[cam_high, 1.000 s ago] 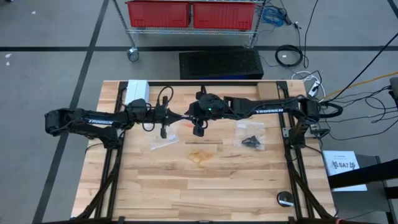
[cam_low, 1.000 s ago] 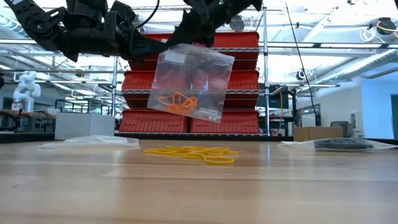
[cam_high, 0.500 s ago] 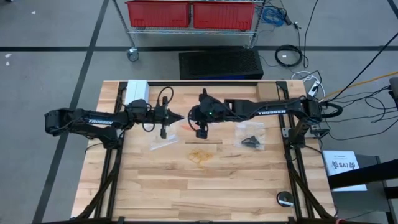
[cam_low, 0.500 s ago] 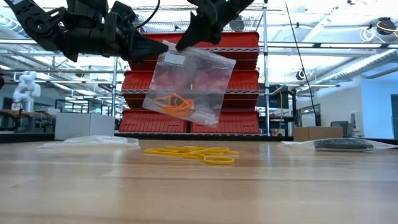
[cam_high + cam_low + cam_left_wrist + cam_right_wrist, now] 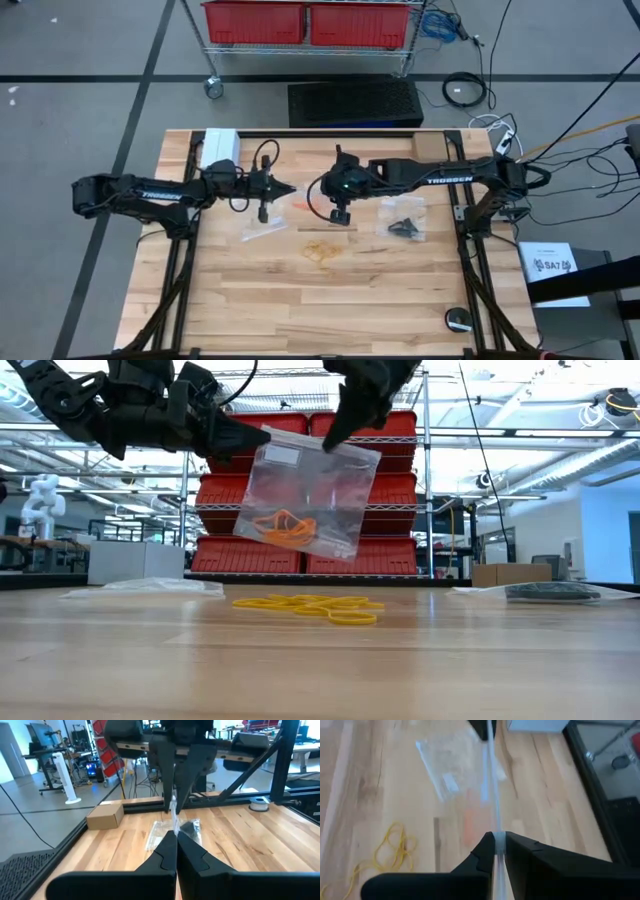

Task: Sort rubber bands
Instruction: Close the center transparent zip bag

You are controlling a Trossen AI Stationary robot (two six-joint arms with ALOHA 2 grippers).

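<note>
- While both grippers pinched the same clear bag [image 5: 305, 495] by its top edge, it hung in the air over the middle of the worktop [image 5: 340, 300], toward the far edge; the left gripper [image 5: 262, 436] had its jaws pressed together on one top corner, the right gripper [image 5: 332, 442] pinched that edge near its middle.
- Held at two points, the bag hung nearly flat, probably so its mouth could be pulled apart or sealed; which of the two I could not tell.
- Orange bands [image 5: 283, 527] lay bunched in the bag's lower part, where their weight would settle them.
- Below the bag, yellow bands [image 5: 318, 606] lay loose in a small heap on the bare wood near the worktop's centre, apparently not yet bagged.
- A second clear bag [image 5: 263, 228] lay flat just left of that heap, likely waiting for them.
- A third bag with dark bands [image 5: 404, 226] rested to the right, toward the right edge, seemingly one colour already sorted.
</note>
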